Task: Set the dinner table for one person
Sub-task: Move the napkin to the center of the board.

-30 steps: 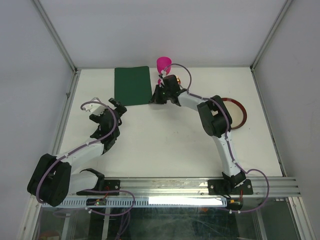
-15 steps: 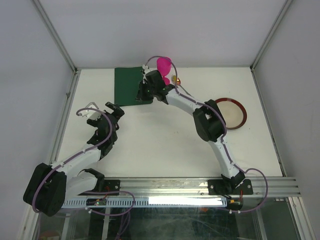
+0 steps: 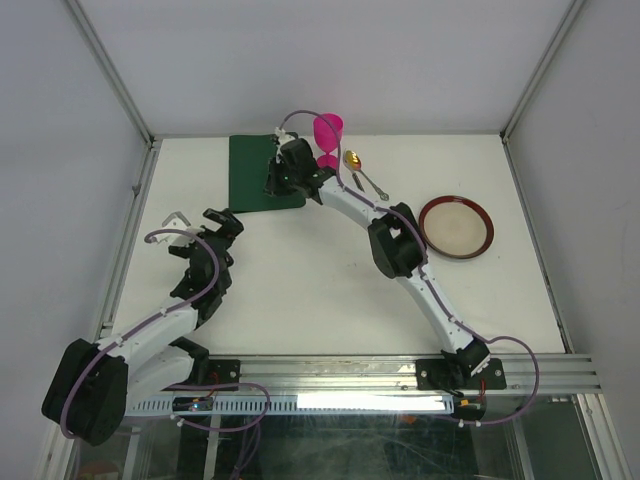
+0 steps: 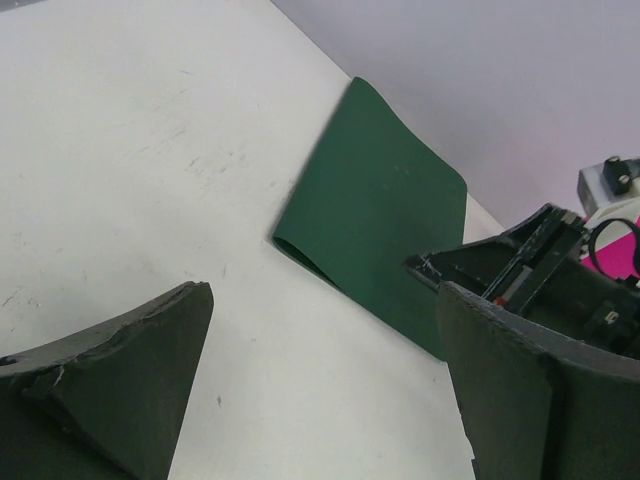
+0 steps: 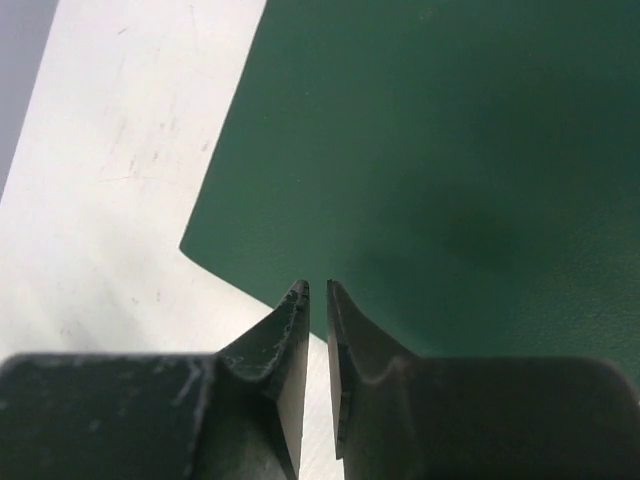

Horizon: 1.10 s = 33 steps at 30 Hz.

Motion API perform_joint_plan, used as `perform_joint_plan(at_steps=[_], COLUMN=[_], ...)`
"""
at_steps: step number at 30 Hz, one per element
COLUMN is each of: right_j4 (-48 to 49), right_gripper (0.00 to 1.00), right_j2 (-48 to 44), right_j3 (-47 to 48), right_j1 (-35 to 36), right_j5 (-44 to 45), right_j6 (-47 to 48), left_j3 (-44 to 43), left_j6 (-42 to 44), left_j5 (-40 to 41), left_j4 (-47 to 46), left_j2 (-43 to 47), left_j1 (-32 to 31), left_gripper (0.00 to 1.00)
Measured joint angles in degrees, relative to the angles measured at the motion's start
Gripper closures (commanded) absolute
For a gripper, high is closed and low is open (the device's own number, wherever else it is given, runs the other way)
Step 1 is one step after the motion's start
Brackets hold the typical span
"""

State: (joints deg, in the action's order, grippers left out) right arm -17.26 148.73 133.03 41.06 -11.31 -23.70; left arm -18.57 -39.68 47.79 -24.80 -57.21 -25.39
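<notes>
**Right arm swings from goblet to placemat**

Over the past second the right gripper [image 5: 317, 287] has left the pink goblet [image 3: 328, 133] and crossed leftward onto the dark green placemat [image 3: 255, 170]. That sweep has uncovered the spoon [image 3: 357, 164] and the whole plate [image 3: 456, 227]. The left gripper [image 4: 322, 288] has meanwhile drawn a little away from the placemat, toward the arm bases.

The right gripper now hangs over the placemat's right part, near its near edge. Its fingers are drawn almost together, with only a thin slit and nothing visible between them. Whether the tips touch the placemat cannot be told.

The left gripper sits off the placemat's near left corner, apart from it. Its fingers are spread wide and empty above bare tabletop.

The placemat lies flat at the far side of the white dinner table [image 3: 330, 290], which spreads beneath everything within its metal rails. The goblet stands upright just off the placemat's far right corner. The spoon, gold-bowled with a silver handle, lies to the right of the placemat, just past the goblet. The plate, dark red at the rim and tan in the middle, rests well to the right of the placemat.
</notes>
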Motion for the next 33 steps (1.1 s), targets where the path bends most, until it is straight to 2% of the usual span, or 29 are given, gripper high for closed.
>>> perform_joint_plan(at_steps=[21, 33], right_j4=[1.9, 7.1], right_gripper=[0.81, 0.81], right_j2=[2.4, 1.2], right_j3=[-1.2, -7.2], right_j1=[-0.2, 0.1], right_j5=[1.9, 2.3], right_j6=[1.3, 1.1], left_j3=[3.9, 4.5], left_j6=[0.5, 0.5], left_j5=[1.8, 1.9], left_j4=[-5.3, -6.6], left_j2=[3.6, 3.6], left_j1=[0.0, 0.0], left_gripper=[0.01, 0.01])
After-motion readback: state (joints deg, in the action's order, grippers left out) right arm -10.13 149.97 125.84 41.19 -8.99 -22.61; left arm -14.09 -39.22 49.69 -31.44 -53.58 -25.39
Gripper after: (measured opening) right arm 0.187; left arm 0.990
